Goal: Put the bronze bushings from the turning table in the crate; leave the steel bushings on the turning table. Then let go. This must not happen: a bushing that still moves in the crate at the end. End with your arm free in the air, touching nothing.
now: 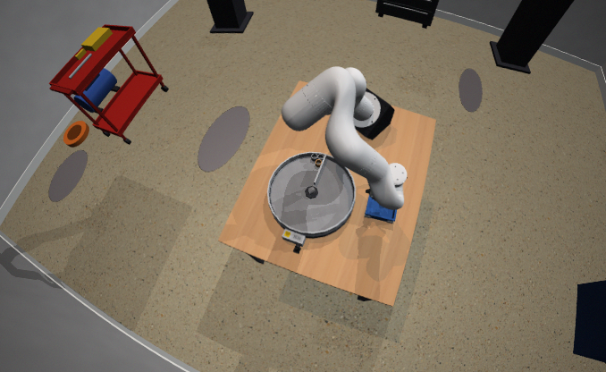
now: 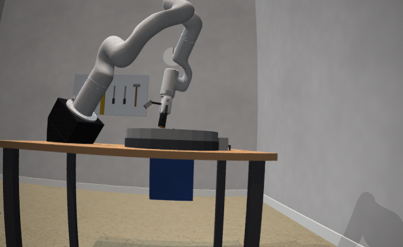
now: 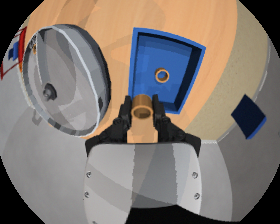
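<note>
My gripper (image 2: 162, 123) (image 3: 141, 101) is shut on a bronze bushing (image 3: 141, 99). It holds the bushing above the near side of the blue crate (image 1: 375, 213) (image 3: 151, 49). The fingers are hidden behind the arm in the top view. Another bronze bushing (image 3: 156, 75) lies in the crate. The round grey turning table (image 1: 291, 210) (image 2: 169, 135) (image 3: 76, 112) stands left of the crate in the wrist view. On it, near its rim, a bronze bushing (image 1: 318, 161) (image 3: 34, 49) lies beside two steel bushings (image 1: 314, 156), close to a thin bar.
The thin light bar (image 1: 320, 170) reaches from the rim towards the central hub (image 1: 311, 191) of the turning table. A small control box (image 1: 293, 236) is at its front edge. The arm's black base (image 1: 382, 121) (image 2: 71, 125) stands on the wooden table (image 1: 342, 258).
</note>
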`<act>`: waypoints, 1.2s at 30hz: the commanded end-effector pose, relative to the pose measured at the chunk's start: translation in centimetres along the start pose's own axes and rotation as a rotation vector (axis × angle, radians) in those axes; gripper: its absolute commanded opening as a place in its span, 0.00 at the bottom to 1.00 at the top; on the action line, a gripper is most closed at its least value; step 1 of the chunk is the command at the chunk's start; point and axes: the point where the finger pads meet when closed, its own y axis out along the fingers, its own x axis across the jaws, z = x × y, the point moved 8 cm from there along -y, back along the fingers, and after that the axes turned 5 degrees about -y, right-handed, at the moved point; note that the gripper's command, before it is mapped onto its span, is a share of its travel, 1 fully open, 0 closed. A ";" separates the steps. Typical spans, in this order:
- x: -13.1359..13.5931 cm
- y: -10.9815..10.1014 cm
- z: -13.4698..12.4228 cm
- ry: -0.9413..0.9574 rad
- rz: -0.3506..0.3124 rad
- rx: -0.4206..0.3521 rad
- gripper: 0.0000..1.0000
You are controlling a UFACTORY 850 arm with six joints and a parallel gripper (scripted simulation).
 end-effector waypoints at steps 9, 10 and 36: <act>1.8 -0.5 -1.0 -0.205 0.002 -0.090 0.00; 1.9 -0.5 -1.1 -0.219 0.002 -0.095 0.00; 3.0 -0.9 -1.6 -0.330 0.006 -0.144 0.00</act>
